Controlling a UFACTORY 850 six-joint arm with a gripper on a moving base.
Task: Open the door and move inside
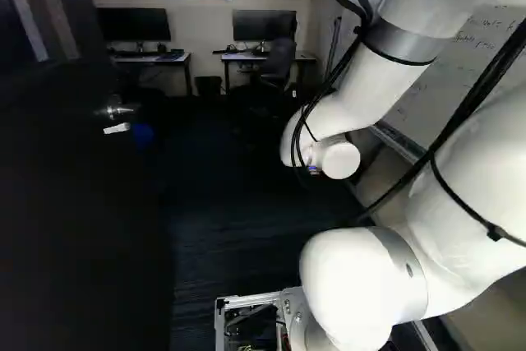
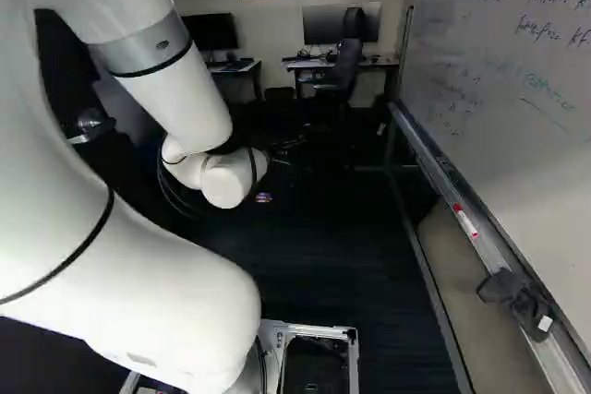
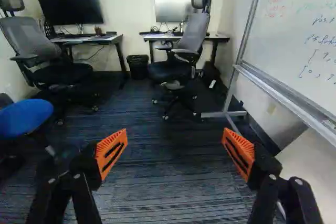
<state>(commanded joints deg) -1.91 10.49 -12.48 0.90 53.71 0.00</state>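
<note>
The dark door fills the left side of the left base view, its metal handle showing near the far edge. The same handle is partly visible behind my arm in the right base view. My gripper is mostly hidden past the white wrist there, so its fingers are hard to make out. In the wrist view the gripper stands open, orange pads wide apart, with only carpet seen between them. Neither door nor handle shows in that view.
Ahead in the room stand two desks with monitors, office chairs, a bin and a blue seat. A whiteboard runs along the right side, its metal frame and feet reaching over the carpet.
</note>
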